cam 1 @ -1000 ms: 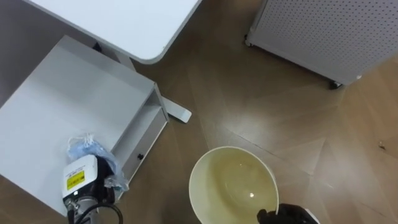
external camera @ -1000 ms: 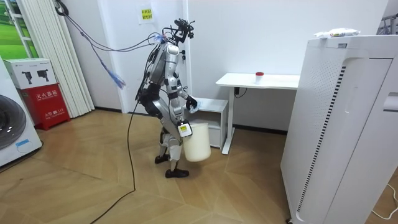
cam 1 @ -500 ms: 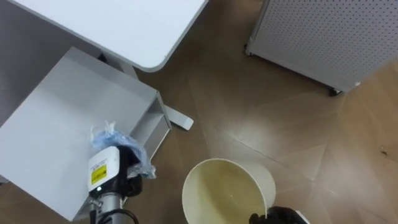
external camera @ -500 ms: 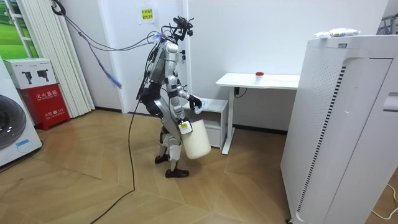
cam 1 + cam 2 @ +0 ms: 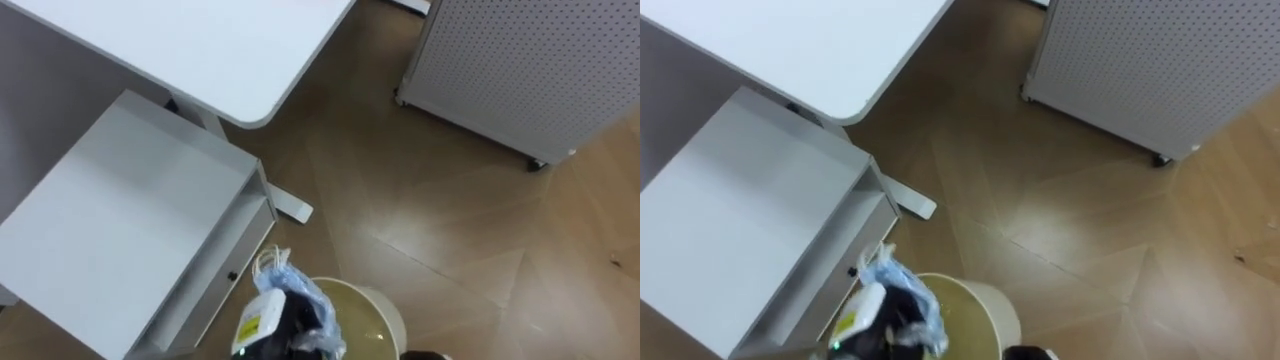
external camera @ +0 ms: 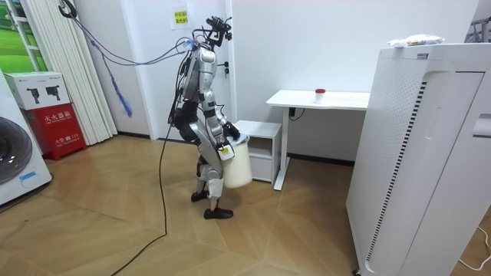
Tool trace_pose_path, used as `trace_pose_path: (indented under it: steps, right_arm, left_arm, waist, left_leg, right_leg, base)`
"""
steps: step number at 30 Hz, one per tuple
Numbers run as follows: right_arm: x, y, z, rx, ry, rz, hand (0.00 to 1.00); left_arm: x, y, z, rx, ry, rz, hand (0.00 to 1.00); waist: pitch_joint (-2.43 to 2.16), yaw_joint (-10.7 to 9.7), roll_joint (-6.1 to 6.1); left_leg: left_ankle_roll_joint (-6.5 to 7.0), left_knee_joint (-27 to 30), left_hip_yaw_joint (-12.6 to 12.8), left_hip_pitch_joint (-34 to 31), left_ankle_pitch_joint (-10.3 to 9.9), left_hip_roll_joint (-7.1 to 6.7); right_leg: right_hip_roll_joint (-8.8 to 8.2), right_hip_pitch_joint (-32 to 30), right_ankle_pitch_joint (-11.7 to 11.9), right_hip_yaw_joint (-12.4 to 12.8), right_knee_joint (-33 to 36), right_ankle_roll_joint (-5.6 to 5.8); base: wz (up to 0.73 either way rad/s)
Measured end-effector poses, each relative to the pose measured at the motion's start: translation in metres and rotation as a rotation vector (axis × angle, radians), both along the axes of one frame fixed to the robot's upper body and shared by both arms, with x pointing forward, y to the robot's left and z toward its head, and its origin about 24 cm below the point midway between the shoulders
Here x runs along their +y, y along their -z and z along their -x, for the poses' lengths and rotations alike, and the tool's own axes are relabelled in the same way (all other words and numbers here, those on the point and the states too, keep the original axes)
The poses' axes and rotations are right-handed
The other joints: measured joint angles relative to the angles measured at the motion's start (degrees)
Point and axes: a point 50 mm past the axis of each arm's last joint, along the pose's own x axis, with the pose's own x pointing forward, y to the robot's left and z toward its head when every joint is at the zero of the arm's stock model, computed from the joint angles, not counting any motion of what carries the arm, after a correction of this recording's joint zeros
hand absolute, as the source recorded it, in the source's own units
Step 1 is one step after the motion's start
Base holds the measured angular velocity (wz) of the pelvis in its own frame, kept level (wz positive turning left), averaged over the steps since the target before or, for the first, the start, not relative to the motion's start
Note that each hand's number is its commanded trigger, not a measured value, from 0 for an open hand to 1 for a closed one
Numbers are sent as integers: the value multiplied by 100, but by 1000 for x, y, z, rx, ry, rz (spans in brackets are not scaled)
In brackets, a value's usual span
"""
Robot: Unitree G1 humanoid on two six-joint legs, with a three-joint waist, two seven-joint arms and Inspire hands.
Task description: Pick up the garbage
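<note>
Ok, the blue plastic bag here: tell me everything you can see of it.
The blue plastic bag is thin, pale, see-through film, crumpled into a loose wad with a whitish twisted end sticking up. The left hand is closed on it, dark against the folds. It sits over the left rim of the cream bin, just off a corner of the white cabinet; contact with the rim cannot be told.

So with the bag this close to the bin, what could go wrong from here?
1. The plastic bag, gripped in the left robot hand, sits over the left rim of the bin, not its middle. If released here, it may catch on the rim or drop to the floor.
2. The bin is close to the white cabinet and could bump it.
</note>
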Motion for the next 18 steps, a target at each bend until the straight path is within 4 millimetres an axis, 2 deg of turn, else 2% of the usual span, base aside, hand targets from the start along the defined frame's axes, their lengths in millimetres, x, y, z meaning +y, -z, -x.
trace_pose_path:
  steps: [1,4,5,6,7,8,18]
  right_arm:
    - [0,0,1,2,-4,-4,100]
    - [-3,2,3,17,-4,-8,100]
    - [-3,2,4,18,-2,-11,100]
    - [-4,3,4,18,1,-16,100]
    - [-3,3,4,20,-3,-17,100]
    - [-4,3,5,21,-2,-16,100]
    - [-5,3,5,23,-1,-23,100]
  left_arm:
    - [-2,2,3,27,23,7,67]
    - [-5,7,8,102,58,34,60]
    - [-5,8,9,114,65,36,60]
    - [-5,9,10,140,79,42,53]
    - [-6,11,13,169,90,52,43]
    - [-6,12,14,183,95,56,0]
    - [-3,28,34,385,213,52,0]
  waist:
    - [-1,3,-2]
    - [-2,14,-1]
    - [-2,20,-1]
    - [-2,24,0]
    - [-2,52,0]
    - [-2,59,-1]
    - [0,146,-2]
  left_leg:
    - [8,-3,-3,2,10,8]
    - [45,-102,4,42,82,-7]
    - [53,-123,8,44,94,-15]
    - [71,-171,20,55,122,-39]
    - [78,-189,43,67,126,-36]
    - [81,-198,56,80,128,-35]
    - [88,-276,148,159,126,-31]
  right_leg:
    - [2,20,39,1,-37,8]
    - [15,106,162,-9,-202,31]
    - [13,110,180,-11,-207,37]
    - [-1,112,209,-5,-242,51]
    - [7,127,240,7,-292,59]
    - [7,135,247,12,-302,61]
    - [-2,137,252,16,-325,66]
  base:
    - [-4]
    - [0]
    - [0]
    - [-4]
    - [-5]
    - [-8]
    - [-4]
